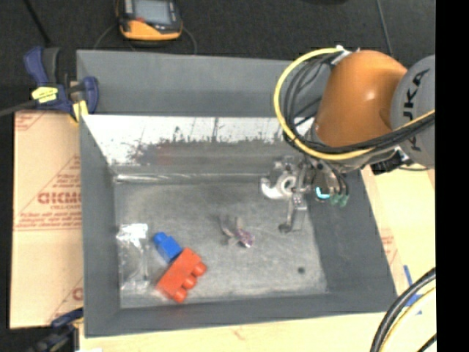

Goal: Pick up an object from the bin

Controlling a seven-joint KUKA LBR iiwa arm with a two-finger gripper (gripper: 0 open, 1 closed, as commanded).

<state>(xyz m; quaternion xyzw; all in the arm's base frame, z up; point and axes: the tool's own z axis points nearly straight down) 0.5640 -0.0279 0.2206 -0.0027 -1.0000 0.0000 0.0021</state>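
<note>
My gripper (291,220) hangs low over the right part of the bin floor, below the orange wrist cover, and I see nothing held in it. A small grey and purple thing (239,234) lies on the floor a little to its left, apart from it. Farther left, near the front corner, an orange-red toy brick (181,274) lies with a blue piece (166,246) touching its upper left side.
A crumpled clear plastic bag (133,254) lies against the bin's left wall beside the blue piece. The arm and its cables cover the bin's right rear corner. Bare floor stretches between the gripper and the front wall.
</note>
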